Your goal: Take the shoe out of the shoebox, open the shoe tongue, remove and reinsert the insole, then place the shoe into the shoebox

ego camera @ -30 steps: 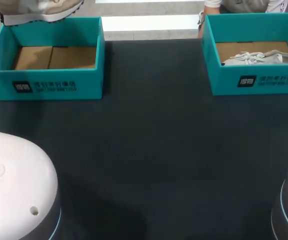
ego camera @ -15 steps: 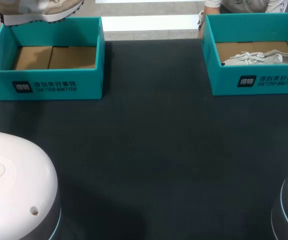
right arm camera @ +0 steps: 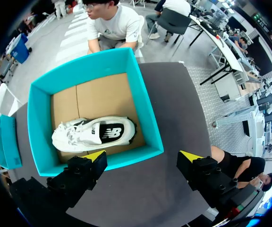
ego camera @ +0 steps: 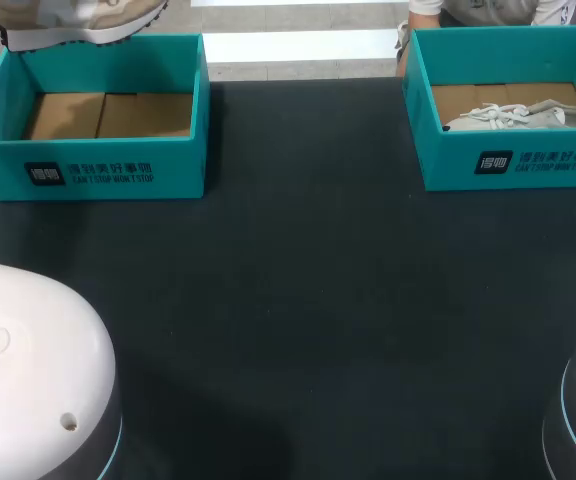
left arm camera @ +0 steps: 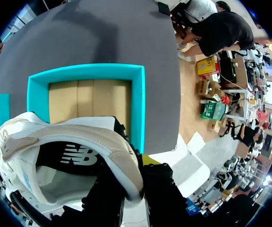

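Now, held shoe [left arm camera: 65,156]: aloft over the open left shoebox [left arm camera: 137,109], clear of its cardboard floor.
Left gripper [left arm camera: 135,175]: pinching the shoe's padded heel collar from both sides.
Right gripper [right arm camera: 143,158]: spread wide and empty above the right shoebox [right arm camera: 39,127], where a second shoe [right arm camera: 96,134] sits upright.
Handling: probably light, with a soft upper that yields and a stiffer sole.
Hold: the heel collar looks firmest, and the tongue's edge suits a pinch.

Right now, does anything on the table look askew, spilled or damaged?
Nothing damaged or spilled. The left gripper holds a cream shoe above the far rim of the empty left shoebox. The white shoe in the right shoebox sits upright; nothing stands out.
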### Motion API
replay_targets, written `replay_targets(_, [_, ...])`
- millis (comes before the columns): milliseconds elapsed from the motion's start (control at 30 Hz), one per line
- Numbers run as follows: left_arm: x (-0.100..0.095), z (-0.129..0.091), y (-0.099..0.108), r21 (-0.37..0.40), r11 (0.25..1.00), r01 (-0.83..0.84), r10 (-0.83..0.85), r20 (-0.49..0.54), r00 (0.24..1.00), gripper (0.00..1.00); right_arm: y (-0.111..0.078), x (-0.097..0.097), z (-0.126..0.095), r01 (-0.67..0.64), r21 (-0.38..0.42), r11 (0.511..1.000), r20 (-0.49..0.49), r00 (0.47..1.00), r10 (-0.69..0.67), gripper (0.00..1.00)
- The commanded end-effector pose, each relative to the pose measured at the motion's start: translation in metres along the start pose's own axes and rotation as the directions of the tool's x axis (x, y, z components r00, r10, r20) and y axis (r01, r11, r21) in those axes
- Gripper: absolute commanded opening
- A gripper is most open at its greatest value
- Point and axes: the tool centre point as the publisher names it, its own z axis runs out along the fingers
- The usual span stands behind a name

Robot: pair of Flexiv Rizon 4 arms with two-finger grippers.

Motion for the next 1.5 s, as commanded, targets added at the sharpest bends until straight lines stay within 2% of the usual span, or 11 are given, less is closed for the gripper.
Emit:
replay_targets(33, [0.001,-0.002,-0.001,-0.003,1.0,0.0,0.0,0.0,1.0,0.0,0.0,0.0,0.0,0.0,-0.001,1.0,0.0,1.0,0.0,1.0])
replay_targets(633, [0.001,-0.002,-0.001,-0.003,1.0,0.0,0.0,0.0,1.0,0.0,0.0,0.0,0.0,0.0,-0.001,1.0,0.0,1.0,0.0,1.0])
replay_targets(700, [-0.006,-0.012,-0.013,-0.055,0.998,-0.001,0.0,-0.016,1.0,0.0,0.0,0.0,0.0,0.0,-0.001,1.0,0.0,1.0,0.0,1.0])
replay_targets(800, [-0.014,-0.026,-0.029,-0.08,0.997,0.013,-0.013,0.004,1.0,0.0,0.0,0.0,0.0,0.0,-0.001,1.0,0.0,1.0,0.0,1.0])
replay_targets(1000, [-0.037,-0.051,-0.055,-0.068,0.996,0.059,-0.061,-0.028,0.998,0.0,0.0,0.0,0.0,0.0,-0.001,1.0,0.0,1.0,0.0,1.0])
replay_targets(1133, [-0.05,-0.07,-0.078,-0.099,0.994,0.051,-0.057,-0.057,0.997,0.0,0.0,0.0,0.0,0.0,-0.001,1.0,0.0,1.0,0.0,1.0])
replay_targets(1233, [-0.062,-0.079,-0.092,-0.098,0.994,0.048,-0.057,-0.097,0.994,0.0,0.0,0.0,0.0,0.0,-0.001,1.0,0.0,1.0,0.0,1.0])
replay_targets(1333, [-0.074,-0.086,-0.106,-0.064,0.998,0.026,-0.031,-0.087,0.996,0.0,0.0,0.0,0.0,0.0,-0.001,1.0,0.0,1.0,0.0,1.0])
replay_targets(1500, [-0.091,-0.094,-0.132,-0.05,0.999,0.005,-0.008,-0.069,0.998,0.0,0.0,0.0,0.0,0.0,-0.001,1.0,0.0,1.0,0.0,1.0])
